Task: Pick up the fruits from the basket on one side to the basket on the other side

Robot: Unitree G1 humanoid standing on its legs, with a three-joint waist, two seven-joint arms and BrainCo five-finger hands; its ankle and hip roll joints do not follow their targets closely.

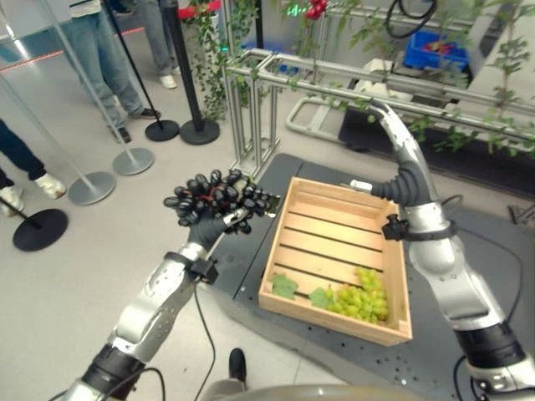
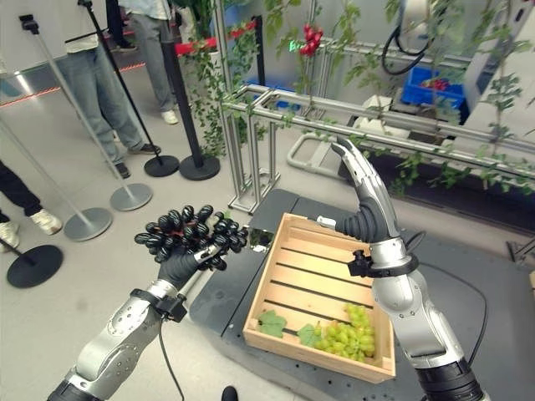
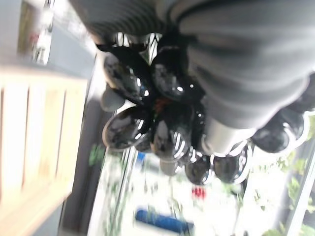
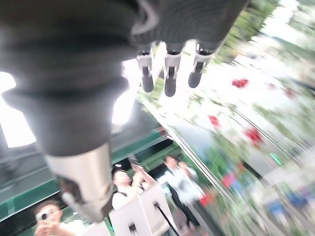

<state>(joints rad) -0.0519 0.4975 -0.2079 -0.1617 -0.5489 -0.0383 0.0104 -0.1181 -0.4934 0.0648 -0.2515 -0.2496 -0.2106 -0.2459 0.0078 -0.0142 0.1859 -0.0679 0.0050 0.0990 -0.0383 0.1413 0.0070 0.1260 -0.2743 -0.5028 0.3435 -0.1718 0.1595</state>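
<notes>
Gripping a bunch of black grapes (image 1: 216,197), the left hand (image 1: 209,225) has its fingers curled round the fruit, held in the air left of the wooden crate (image 1: 399,294) and clear of its rim. Green grapes (image 1: 361,294) and two leaves (image 1: 284,286) lie in the crate's near end. Raised above the crate's far side, the right hand (image 1: 393,125) has straight, relaxed fingers and holds nothing. No writing can be read.

You've got glossy black grapes (image 1: 219,197), pale green grapes (image 1: 361,294) with green leaves (image 1: 284,286), a light wooden slatted crate (image 1: 333,226), a dark grey platform (image 1: 251,251).
</notes>
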